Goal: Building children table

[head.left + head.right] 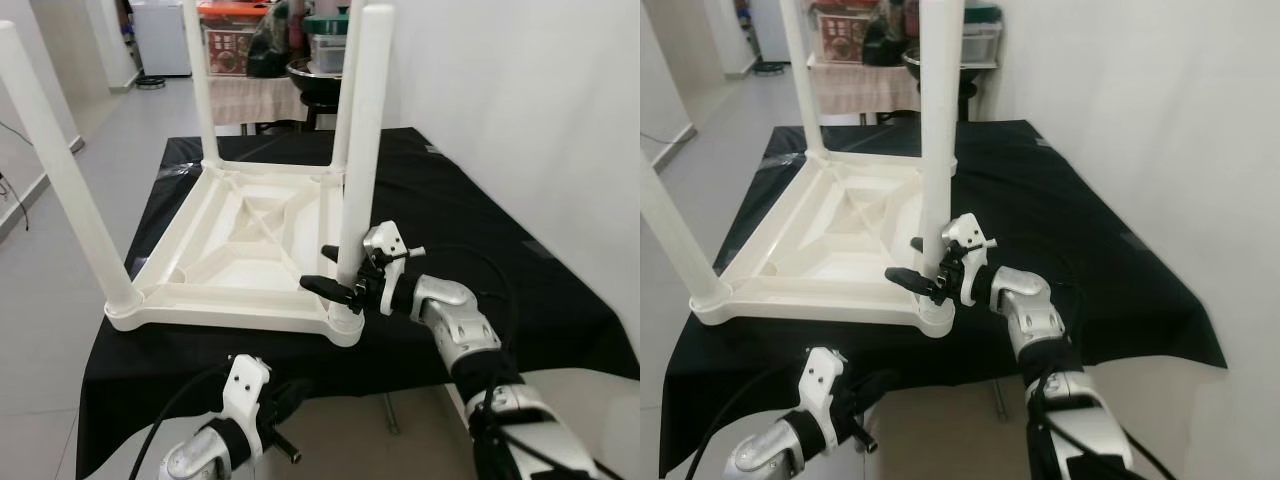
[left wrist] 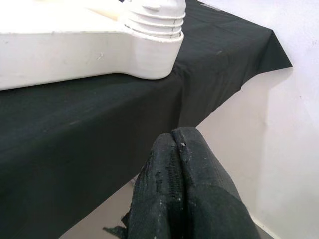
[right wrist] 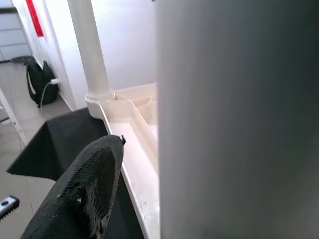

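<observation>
On the black-draped table (image 1: 480,215) lay the upside-down white plastic children's table (image 1: 235,250), legs up. The right gripper (image 1: 335,272) stood open around its near-right round white leg (image 1: 362,150) (low, just above the socket). The left gripper (image 2: 182,164), fingers pressed together empty, hovered near the cloth's front edge.

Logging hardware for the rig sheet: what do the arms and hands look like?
Both arms are silver metal with rounded joint housings and black cables along them. The right hand and left hand each have a white bracket at the wrist and two long black fingers with textured padding.
</observation>
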`<state>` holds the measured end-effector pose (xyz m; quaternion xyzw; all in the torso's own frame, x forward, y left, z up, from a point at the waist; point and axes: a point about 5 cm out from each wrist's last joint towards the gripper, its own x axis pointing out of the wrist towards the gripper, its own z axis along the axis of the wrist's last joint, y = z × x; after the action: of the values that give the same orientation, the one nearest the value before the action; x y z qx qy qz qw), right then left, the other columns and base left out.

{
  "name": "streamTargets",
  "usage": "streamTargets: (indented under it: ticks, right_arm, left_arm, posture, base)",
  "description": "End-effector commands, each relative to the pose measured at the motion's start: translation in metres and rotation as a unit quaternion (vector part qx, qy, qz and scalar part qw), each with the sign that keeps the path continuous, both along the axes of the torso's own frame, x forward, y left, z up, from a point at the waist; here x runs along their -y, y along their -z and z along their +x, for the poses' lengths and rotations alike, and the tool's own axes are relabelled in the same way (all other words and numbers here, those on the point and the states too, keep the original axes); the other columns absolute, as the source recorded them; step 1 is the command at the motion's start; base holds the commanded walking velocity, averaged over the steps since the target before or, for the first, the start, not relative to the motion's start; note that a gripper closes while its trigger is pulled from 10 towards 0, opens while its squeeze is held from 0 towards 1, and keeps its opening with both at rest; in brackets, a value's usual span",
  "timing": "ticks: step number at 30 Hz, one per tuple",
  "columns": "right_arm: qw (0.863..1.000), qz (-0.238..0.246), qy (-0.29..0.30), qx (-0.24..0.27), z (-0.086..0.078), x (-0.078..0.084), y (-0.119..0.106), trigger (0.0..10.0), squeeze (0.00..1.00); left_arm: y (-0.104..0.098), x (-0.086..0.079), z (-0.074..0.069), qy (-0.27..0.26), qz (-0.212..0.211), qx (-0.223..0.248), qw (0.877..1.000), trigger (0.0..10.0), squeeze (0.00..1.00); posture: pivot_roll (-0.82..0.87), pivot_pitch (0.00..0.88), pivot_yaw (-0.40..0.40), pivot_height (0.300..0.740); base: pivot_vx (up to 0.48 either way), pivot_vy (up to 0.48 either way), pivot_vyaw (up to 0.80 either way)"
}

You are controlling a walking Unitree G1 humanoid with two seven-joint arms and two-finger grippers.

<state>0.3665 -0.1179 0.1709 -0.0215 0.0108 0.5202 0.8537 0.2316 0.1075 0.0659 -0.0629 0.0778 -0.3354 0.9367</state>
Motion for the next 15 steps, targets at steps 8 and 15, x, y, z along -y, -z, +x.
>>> streamTargets:
  ticks: [8, 15]
  right_arm:
    - [0.999, 0.013, -0.022, -0.023, 0.004, 0.001, -0.005, 0.0, 0.0]
    - [1.0, 0.003, -0.009, -0.007, -0.004, 0.016, 0.005, 0.0, 0.0]
  left_arm:
    - [-0.005, 0.001, -0.003, 0.012, 0.033, 0.048, 0.998, 10.0, 0.0]
    - [-0.016, 0.002, -0.01, 0.0, 0.048, 0.109, 0.993, 10.0, 0.0]
  posture:
    - [0.02, 0.0, -0.087, 0.74]
    - [0.01, 0.0, -0.085, 0.74]
  base:
    - [0.0, 0.0, 0.0]
    - [0.0, 0.0, 0.0]
